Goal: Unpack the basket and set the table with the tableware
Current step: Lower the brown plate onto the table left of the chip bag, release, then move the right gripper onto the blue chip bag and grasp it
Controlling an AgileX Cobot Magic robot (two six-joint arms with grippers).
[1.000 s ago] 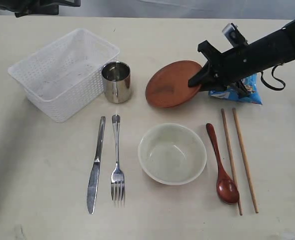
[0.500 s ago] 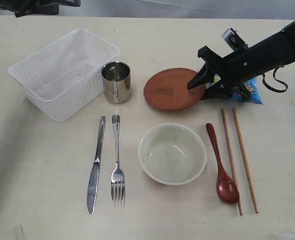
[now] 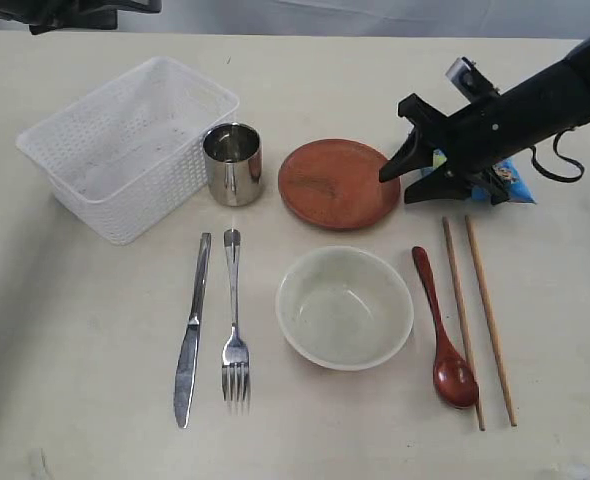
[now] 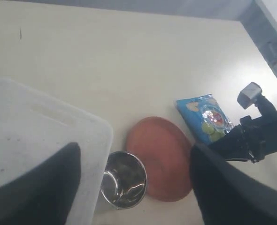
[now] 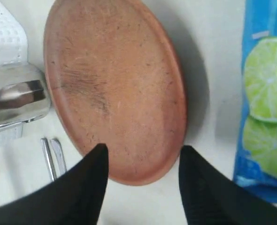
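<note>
Starting at the upper left of the exterior view, the basket (image 3: 145,205) sits on the table (image 3: 75,350). It looks empty, and its long axis runs diagonally from lower left to upper right. The left gripper (image 4: 134,152) hangs above that corner with its jaws wide and nothing between them.

Just beside the basket's right wall the cup (image 3: 233,163) stands upright, mouth up, about where a drink belongs above the cutlery. Below it the knife (image 3: 190,335) and fork (image 3: 234,320) lie side by side without touching. Their long axes run nearly top to bottom, with handles toward the top and the blade tip and tines toward the lower edge.

At centre the bowl (image 3: 344,307) rests mouth up as the heart of the setting. The plate (image 3: 337,183) lies flat just above it, between the cup and the right gripper (image 3: 395,188). That gripper hovers at the plate's right rim with its jaws parted, gripping nothing, so the plate seems to be set in its place.

Right of the bowl lies the spoon (image 3: 440,325), scoop toward the bottom. Just beside it the two chopsticks (image 3: 462,320) lie roughly parallel, leaning slightly off vertical.

In the upper right, partly hidden by the arm, lies the snack packet (image 3: 510,188). It is kept aside, probably because it is not tableware.
</note>
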